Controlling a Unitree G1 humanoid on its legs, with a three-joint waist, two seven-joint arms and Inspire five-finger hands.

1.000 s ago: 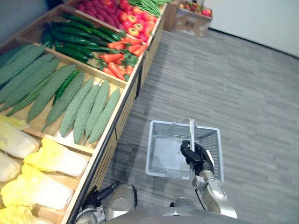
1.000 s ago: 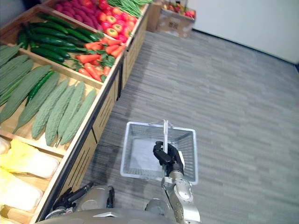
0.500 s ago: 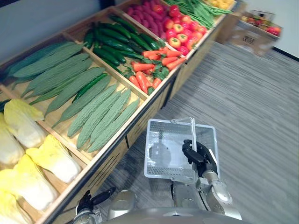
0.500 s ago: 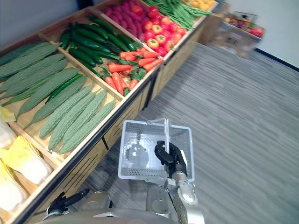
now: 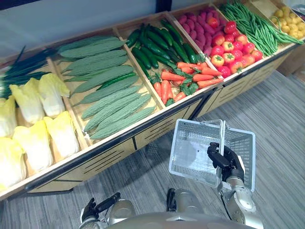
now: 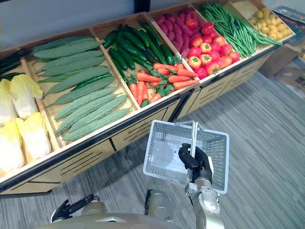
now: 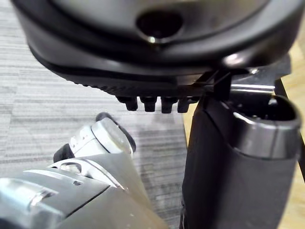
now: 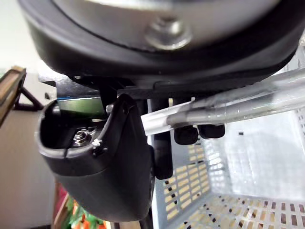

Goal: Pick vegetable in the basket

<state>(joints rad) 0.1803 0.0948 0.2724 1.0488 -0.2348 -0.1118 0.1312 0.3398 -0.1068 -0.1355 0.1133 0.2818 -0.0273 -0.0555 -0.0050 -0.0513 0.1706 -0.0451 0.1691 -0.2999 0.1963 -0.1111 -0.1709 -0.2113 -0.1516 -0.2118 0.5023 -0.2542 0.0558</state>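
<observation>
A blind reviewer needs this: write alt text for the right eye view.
The robot's right hand grips the handle of an empty plastic basket over grey floor, before a wooden stand of cabbages, bitter gourds, cucumbers, carrots, tomatoes and green beans. Its left hand hangs open, low by the stand.

Right arm (image 5: pixel 238 205) comes up from lower right, forearm raised, wrist roughly straight. Right hand (image 5: pixel 226 158) is held out in front at mid height, back of hand toward the head camera, closed in a fist round the basket handle (image 8: pixel 228 107) - fingers (image 8: pixel 186 136) hooked over the bar, thumb (image 8: pixel 102 176) folded in beside them. Left arm (image 5: pixel 120 210) hangs low at lower left, close to the torso. Left hand (image 5: pixel 95 211) is empty and touches nothing - fingers (image 7: pixel 152 102) loosely straight in a row, thumb (image 7: pixel 238 167) standing apart from them.
</observation>
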